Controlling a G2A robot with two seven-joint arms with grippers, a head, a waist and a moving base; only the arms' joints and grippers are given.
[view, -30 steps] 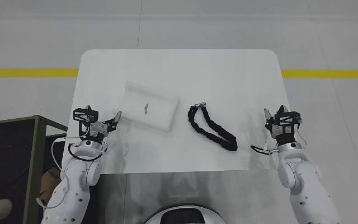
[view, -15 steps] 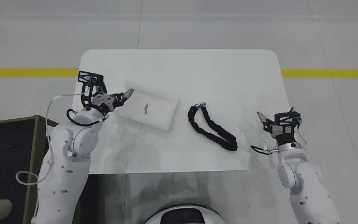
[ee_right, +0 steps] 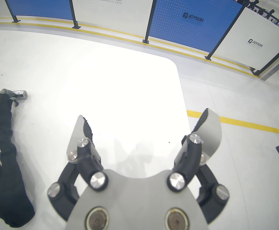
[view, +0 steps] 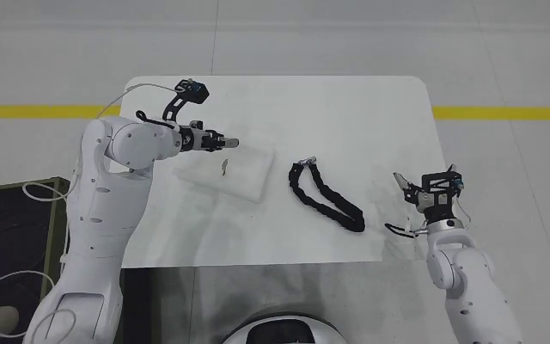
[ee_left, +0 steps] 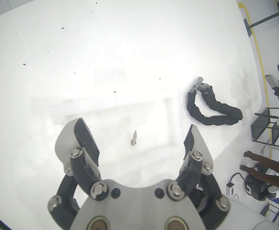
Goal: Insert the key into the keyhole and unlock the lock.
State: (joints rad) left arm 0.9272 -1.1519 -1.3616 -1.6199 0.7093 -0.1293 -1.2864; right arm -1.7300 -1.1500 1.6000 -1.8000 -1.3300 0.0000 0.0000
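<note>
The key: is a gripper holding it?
No, the key lies loose on the white pad, apart from the open left gripper.

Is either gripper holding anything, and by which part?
Nothing is held. Left gripper is open, short of the key; right gripper is open and empty.

Showing plain white on table (view: 344, 112), centre of top view, w/ few tiny black specks (ee_left: 62, 27). Showing white also on tray (view: 253, 181), left of centre; silver-grey on small key (view: 224, 165) there. Showing black fabric on lock (view: 331, 202), mid-frame, w/ shiny silver metal at upper tip. Showing silver plates & black ribbed pads (ee_left: 87, 139) on left gripper (ee_left: 135, 126); same silver/black on right gripper (ee_right: 146, 115). Showing pale grey on floor (view: 284, 34), w/ yellow stripe (view: 490, 113) at both side edges. Showing blue dotted panels (ee_right: 191, 19) w/ black posts (ee_right: 149, 21) in right wrist view.
</note>
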